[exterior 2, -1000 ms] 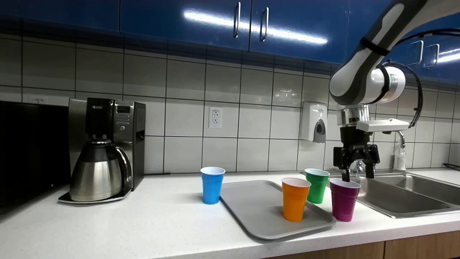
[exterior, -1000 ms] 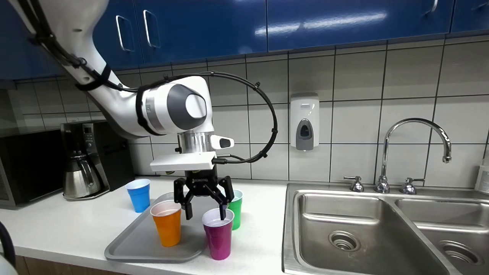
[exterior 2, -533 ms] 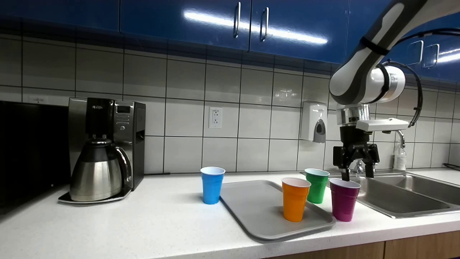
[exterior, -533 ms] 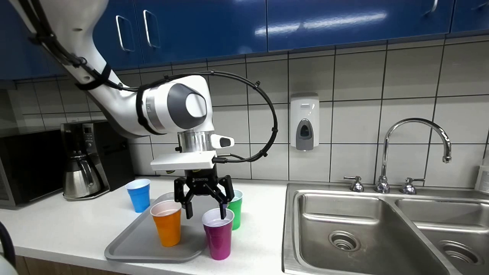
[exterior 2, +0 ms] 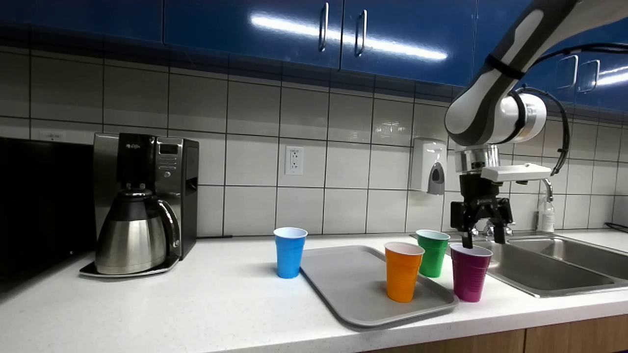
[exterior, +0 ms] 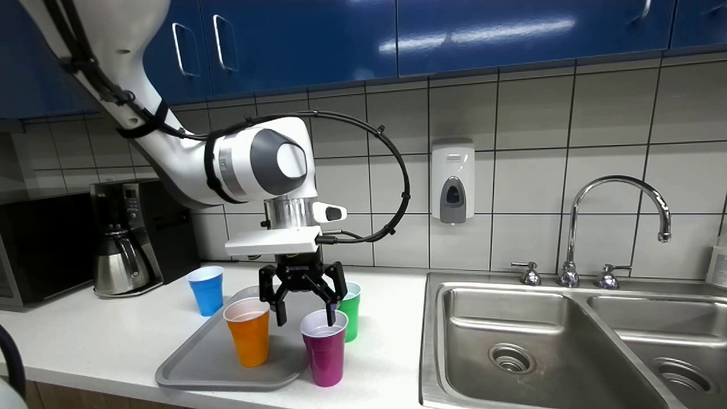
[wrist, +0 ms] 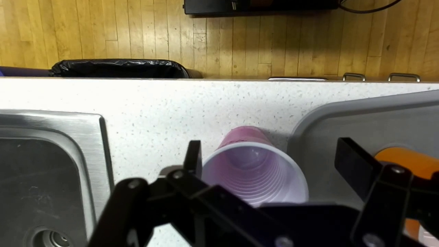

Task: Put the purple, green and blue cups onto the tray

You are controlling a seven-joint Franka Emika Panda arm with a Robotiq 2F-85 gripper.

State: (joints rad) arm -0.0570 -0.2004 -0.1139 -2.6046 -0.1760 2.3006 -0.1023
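Beside the tray (exterior 2: 343, 279) stands the purple plastic cup (exterior 2: 470, 277). The end effector (exterior: 306, 319) hangs near its rim — jaws wide apart.

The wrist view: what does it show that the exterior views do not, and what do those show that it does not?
Only the wrist view shows the wooden floor and the black plastic bag. Only the exterior views show the blue cup, the green cup, the coffee maker and the soap dispenser. All views share the tool, the purple cup, the orange cup, the gray tray and the sink.
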